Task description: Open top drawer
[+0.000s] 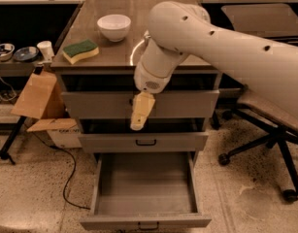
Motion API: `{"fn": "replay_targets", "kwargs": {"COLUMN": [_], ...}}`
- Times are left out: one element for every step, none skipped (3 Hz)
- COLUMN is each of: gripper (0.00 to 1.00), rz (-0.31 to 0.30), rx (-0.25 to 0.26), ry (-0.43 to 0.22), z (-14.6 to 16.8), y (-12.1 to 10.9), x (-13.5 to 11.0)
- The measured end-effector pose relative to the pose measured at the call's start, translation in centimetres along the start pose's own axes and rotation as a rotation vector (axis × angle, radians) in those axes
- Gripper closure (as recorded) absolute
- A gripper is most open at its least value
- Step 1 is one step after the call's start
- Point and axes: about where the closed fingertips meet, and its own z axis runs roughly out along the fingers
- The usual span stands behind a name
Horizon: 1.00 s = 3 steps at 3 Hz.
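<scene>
The top drawer (pixel 95 105) is the wide grey front just under the cabinet top, with a dark gap above it. Its handle is hidden behind my gripper (pixel 138 124). The gripper is a pale yellow piece pointing down and slightly left, in front of the middle of that drawer front, with its tip at the front's lower edge. The large white arm (pixel 221 42) reaches in from the right, across the cabinet top.
The middle drawer (pixel 187 142) is shut. The bottom drawer (pixel 144 193) is pulled far out and is empty. A white bowl (pixel 113 26) and a green sponge (pixel 80 51) sit on top. Cardboard (pixel 38 96) is at left, an office chair (pixel 270 120) at right, and a cable (pixel 66 174) lies on the floor.
</scene>
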Motion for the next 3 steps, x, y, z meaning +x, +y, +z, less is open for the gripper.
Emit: {"fn": "replay_targets", "kwargs": {"gripper": [0.0,0.0,0.0], "rz": [0.027,0.079,0.158], "rx": [0.0,-0.006,-0.033], "ry": [0.023,0.043,0.051], "z": [1.3,4.7,9.9], "y": [-0.8,-3.4,-6.7], "x": [0.0,0.6,2.0]}}
